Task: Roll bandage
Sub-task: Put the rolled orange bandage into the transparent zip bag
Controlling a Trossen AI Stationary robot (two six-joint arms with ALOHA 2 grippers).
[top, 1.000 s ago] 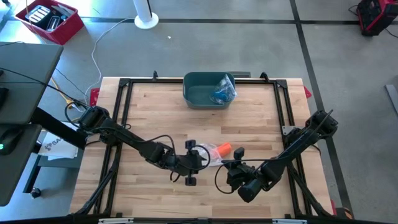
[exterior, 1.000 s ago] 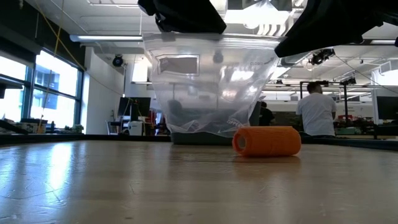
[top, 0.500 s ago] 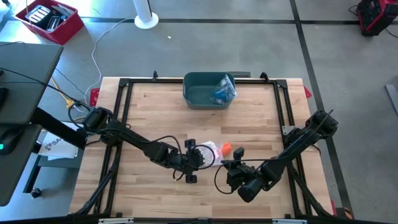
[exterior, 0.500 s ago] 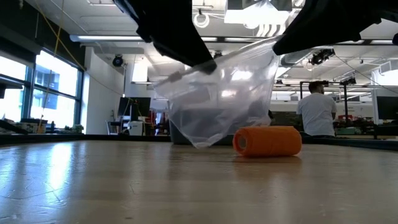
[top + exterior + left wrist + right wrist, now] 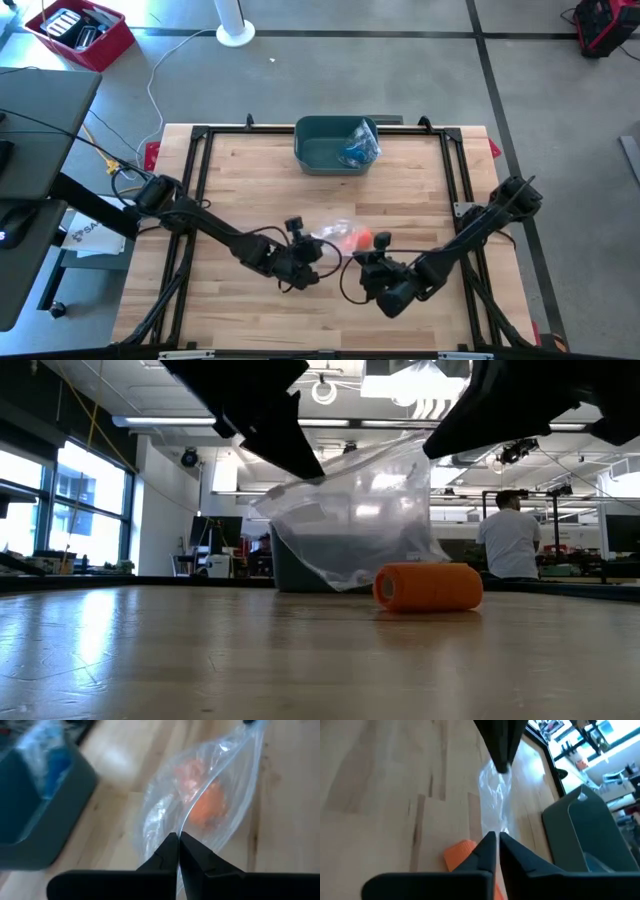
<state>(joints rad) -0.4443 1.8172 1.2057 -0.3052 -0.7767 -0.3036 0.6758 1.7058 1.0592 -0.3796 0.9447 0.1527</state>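
Note:
A clear plastic bag (image 5: 333,232) hangs in front of the middle of the table, stretched between my two grippers. My left gripper (image 5: 314,250) is shut on one side of it, my right gripper (image 5: 366,254) on the other. An orange bandage roll (image 5: 428,587) lies on its side on the wood, just in front of the bag's right end in the low view. It shows through the plastic (image 5: 210,805) in the left wrist view. Whether the bag's lower edge (image 5: 340,578) touches the table, I cannot tell. My left gripper pinches an edge of the bag (image 5: 183,826) between its two fingertips, slanting down from the table's left. The plastic runs on from there toward the other gripper. My right gripper pinches the opposite part of the bag (image 5: 495,826) between its fingertips, slanting down from the table's right. The bag sags between the two holds.
A teal bin (image 5: 335,143) with a blue thing wrapped in plastic stands at the table's far edge. A black frame (image 5: 200,150) borders the tabletop. Bare wood lies to the left and right of the arms. A person (image 5: 508,538) stands far back in the room.
My left gripper has tipped downward and shut on the bag's edge. The bag, which hung wide and boxy below both arms, has drawn in to a narrower, slanted shape. The orange roll has stayed where it was.

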